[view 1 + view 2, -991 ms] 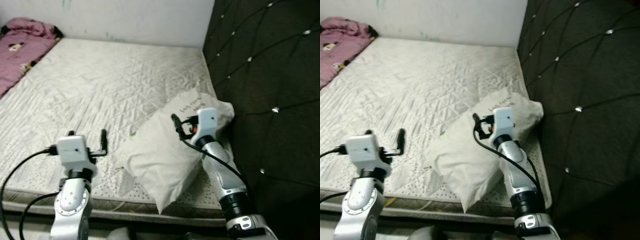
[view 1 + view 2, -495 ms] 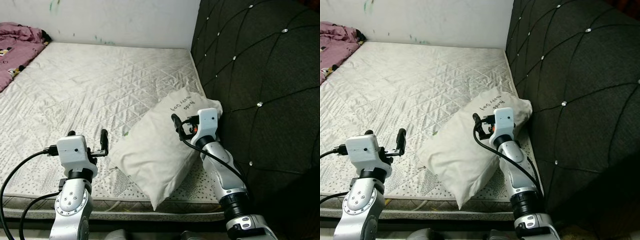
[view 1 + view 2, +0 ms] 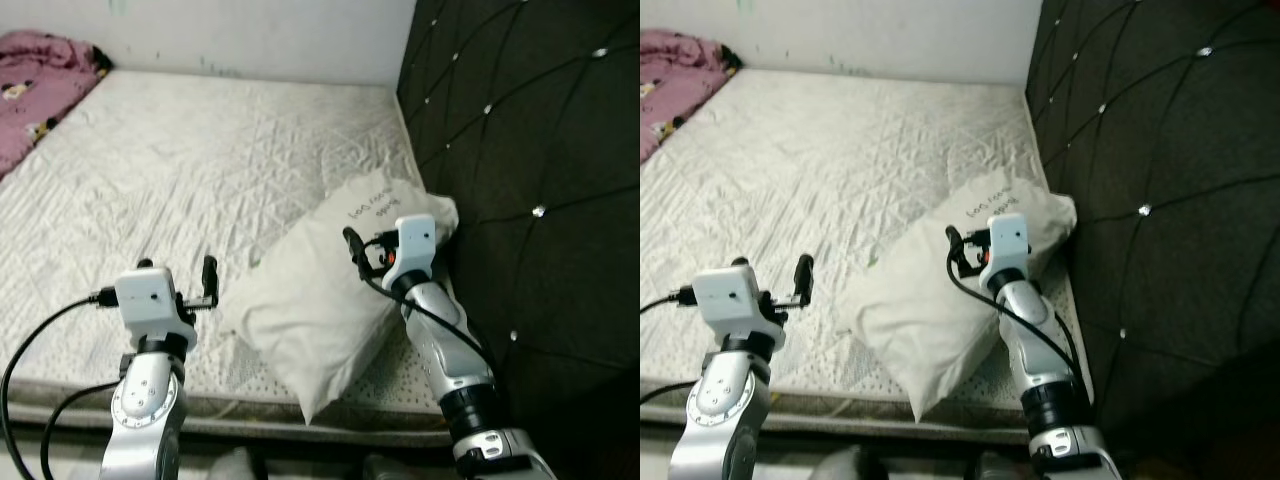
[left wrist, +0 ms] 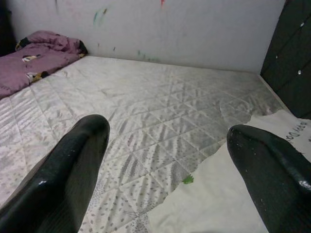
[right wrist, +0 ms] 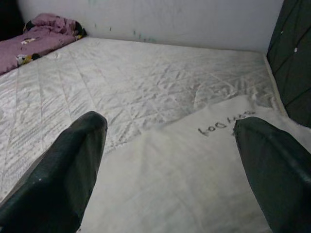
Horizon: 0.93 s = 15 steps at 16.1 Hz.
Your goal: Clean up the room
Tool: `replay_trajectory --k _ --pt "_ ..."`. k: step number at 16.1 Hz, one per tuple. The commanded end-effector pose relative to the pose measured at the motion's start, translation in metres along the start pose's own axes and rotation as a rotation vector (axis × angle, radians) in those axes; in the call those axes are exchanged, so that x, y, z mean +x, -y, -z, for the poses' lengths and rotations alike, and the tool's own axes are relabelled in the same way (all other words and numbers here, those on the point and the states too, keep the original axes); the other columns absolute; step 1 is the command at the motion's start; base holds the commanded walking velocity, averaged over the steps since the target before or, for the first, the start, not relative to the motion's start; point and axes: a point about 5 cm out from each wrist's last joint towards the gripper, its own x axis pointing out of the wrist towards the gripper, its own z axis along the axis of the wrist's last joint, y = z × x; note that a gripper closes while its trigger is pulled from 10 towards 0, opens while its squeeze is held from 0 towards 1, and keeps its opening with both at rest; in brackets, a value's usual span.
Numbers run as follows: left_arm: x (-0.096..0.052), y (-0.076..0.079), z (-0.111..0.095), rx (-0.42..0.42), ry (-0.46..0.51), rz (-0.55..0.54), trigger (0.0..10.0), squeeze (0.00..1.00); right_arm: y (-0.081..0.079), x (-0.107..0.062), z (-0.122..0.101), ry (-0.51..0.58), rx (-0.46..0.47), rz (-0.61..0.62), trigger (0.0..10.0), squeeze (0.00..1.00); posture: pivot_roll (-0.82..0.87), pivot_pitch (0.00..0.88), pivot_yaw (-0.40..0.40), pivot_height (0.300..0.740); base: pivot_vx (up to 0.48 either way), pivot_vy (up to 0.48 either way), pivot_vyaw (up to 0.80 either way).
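A white pillow [image 3: 320, 300] with dark lettering lies on the quilted mattress [image 3: 200, 150], its far end against the black headboard [image 3: 520, 150]. My right gripper [image 3: 372, 243] hovers open just over the pillow's upper half, and the pillow [image 5: 194, 170] spreads below its fingers in the right wrist view. My left gripper [image 3: 177, 268] is open above the mattress near the front edge, to the left of the pillow. In the left wrist view a corner of the pillow [image 4: 233, 194] lies beside one finger [image 4: 262, 160]. Neither gripper holds anything.
A crumpled pink blanket [image 3: 40, 80] sits at the far left corner of the bed against the white wall [image 3: 250, 30]. The tufted headboard rises along the right side. The mattress's front edge [image 3: 230, 405] runs just before me.
The camera has swung about, so the whole scene shifts sideways and back. Both arms keep the same pose and both grippers stay open. The pillow has not moved on the bed.
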Motion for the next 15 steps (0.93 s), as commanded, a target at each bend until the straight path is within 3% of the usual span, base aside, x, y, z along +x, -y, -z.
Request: replay_trajectory --k 1,5,15 --pt "-0.0002 0.0003 0.0022 -0.002 -0.014 0.004 10.0 0.0 -0.0005 0.0013 -0.0012 -0.003 0.0 -0.005 10.0 0.0 -0.03 0.0 -0.026 0.656 0.0 0.0 0.0" --pt "0.0015 0.0014 0.0018 -0.005 -0.007 0.003 10.0 0.0 -0.0003 0.0023 -0.0011 -0.004 -0.007 -0.01 10.0 0.0 -0.03 0.0 -0.03 0.621 0.0 0.0 0.0" --pt "0.0018 -0.0043 0.003 -0.03 -0.012 -0.044 10.0 0.0 -0.0009 0.0037 -0.0003 -0.012 -0.012 -0.016 10.0 0.0 -0.02 0.0 -0.037 0.621 0.0 0.0 0.0"
